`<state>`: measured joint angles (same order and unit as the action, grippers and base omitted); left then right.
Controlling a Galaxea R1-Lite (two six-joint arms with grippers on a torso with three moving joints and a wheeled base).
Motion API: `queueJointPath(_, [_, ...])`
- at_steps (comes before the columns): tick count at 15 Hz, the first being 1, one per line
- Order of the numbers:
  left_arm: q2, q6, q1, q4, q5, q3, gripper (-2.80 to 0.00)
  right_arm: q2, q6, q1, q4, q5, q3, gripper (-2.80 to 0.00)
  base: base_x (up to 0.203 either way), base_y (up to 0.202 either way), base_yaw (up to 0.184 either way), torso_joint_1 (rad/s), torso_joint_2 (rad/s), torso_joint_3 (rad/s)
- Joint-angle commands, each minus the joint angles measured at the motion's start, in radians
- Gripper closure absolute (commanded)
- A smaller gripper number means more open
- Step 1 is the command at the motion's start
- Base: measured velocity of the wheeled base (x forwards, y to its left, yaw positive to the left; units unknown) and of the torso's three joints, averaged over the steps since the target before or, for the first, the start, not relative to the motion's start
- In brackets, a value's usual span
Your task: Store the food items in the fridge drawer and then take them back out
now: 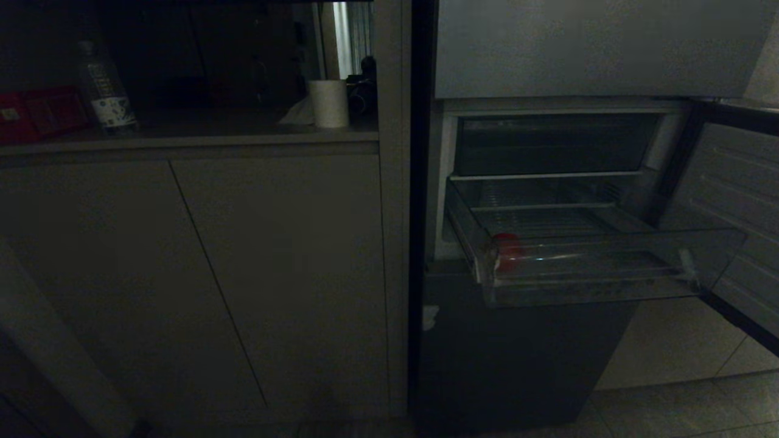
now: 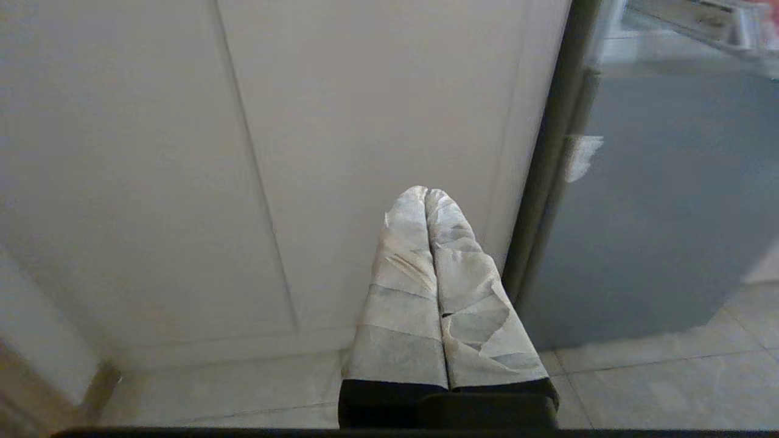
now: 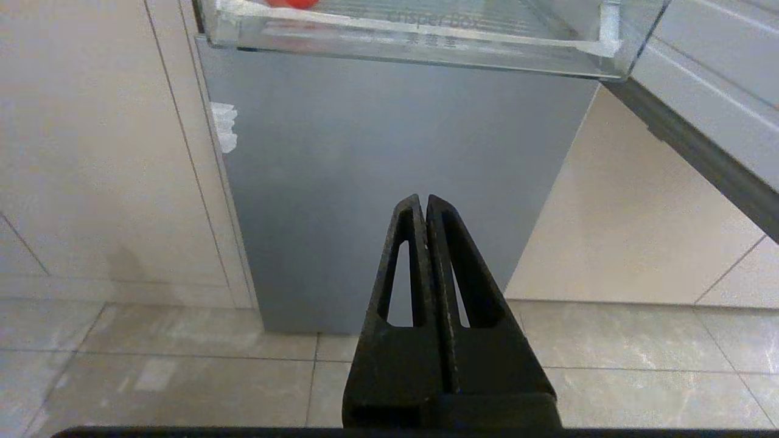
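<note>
The clear fridge drawer (image 1: 596, 267) is pulled out of the open fridge. One red food item (image 1: 506, 250) lies in its front left corner; the right wrist view shows it as a red sliver (image 3: 291, 3) above the drawer's front (image 3: 426, 42). My right gripper (image 3: 425, 201) hangs low below the drawer, shut and holding nothing, facing the grey lower fridge front (image 3: 389, 182). The left gripper (image 2: 427, 192), with taped fingers, is shut and holds nothing, low before the cabinet doors (image 2: 182, 152). Neither arm appears in the head view.
The fridge door (image 1: 736, 207) stands open at the right. Left of the fridge is a counter with a clear bottle (image 1: 104, 91), a red box (image 1: 42, 112) and a paper roll (image 1: 328, 103). Pale floor tiles (image 3: 639, 359) lie below.
</note>
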<state>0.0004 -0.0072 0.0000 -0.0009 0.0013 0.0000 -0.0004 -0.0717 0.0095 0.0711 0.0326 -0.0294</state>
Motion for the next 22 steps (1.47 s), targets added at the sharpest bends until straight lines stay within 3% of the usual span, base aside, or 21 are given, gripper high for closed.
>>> queueJointPath(1, [0.0,0.0,0.0,-0.001,0.0,0.0,0.0,0.0,0.003,0.0,0.004,0.0,0.0,0.0,-0.01,-0.001,-0.08,0.006,0.0,-0.001])
queueJointPath(20, [0.0,0.0,0.0,-0.001,0.0,0.0,0.0,0.0,0.029,0.0,-0.02,-0.002,0.008,0.0,0.0,0.007,-0.174,0.002,0.0,0.003])
queueJointPath(22, [0.0,0.0,0.0,-0.001,0.0,0.0,0.0,0.0,-0.001,0.0,-0.02,0.001,0.008,0.0,0.001,0.004,-0.105,0.002,0.0,0.002])
